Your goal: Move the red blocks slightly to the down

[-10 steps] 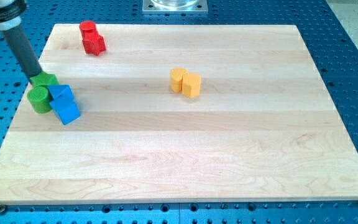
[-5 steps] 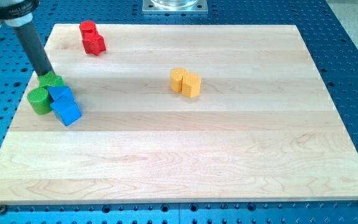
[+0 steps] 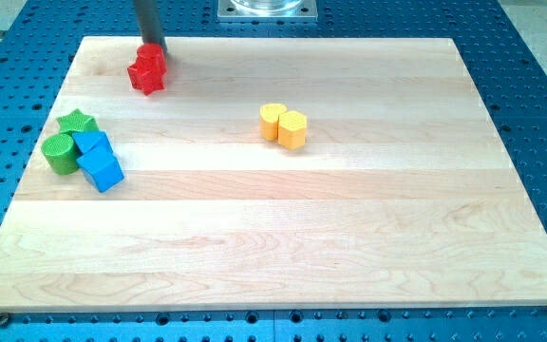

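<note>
Two red blocks (image 3: 147, 70) sit pressed together near the top left of the wooden board (image 3: 283, 228); their shapes are hard to make out. My tip (image 3: 153, 48) is at the upper edge of the red blocks, touching or nearly touching them, and the dark rod rises from it out of the view's top. The upper red block hides part of the rod's lower end.
A green star (image 3: 76, 121), a green cylinder (image 3: 61, 153) and two blue blocks (image 3: 99, 160) cluster at the board's left edge. Two yellow blocks (image 3: 284, 125) stand side by side near the middle. A metal base plate (image 3: 267, 9) is at the view's top.
My tip has left the green star at the left edge and moved up and right to the red blocks. The red blocks have shifted slightly down and right.
</note>
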